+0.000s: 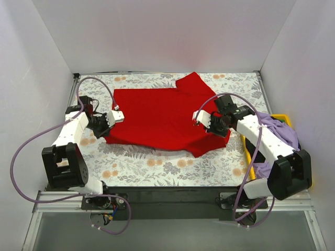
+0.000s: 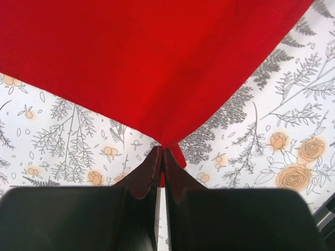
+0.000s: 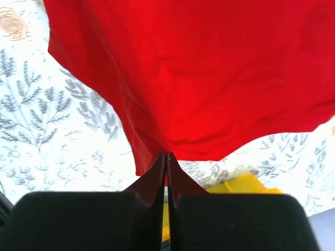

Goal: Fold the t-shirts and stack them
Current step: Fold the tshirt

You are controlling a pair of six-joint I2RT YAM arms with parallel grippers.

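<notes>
Left pincer and right pincer both clamp red t-shirt on floral tablecloth, white walls around.

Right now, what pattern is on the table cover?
Grey leaves and orange roses on the white table cover; clearest in left wrist view.

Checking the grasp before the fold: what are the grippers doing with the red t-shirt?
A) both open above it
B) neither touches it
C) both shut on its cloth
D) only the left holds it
C: each wrist view shows the left gripper and the right gripper pinched shut on the red t-shirt.
</notes>
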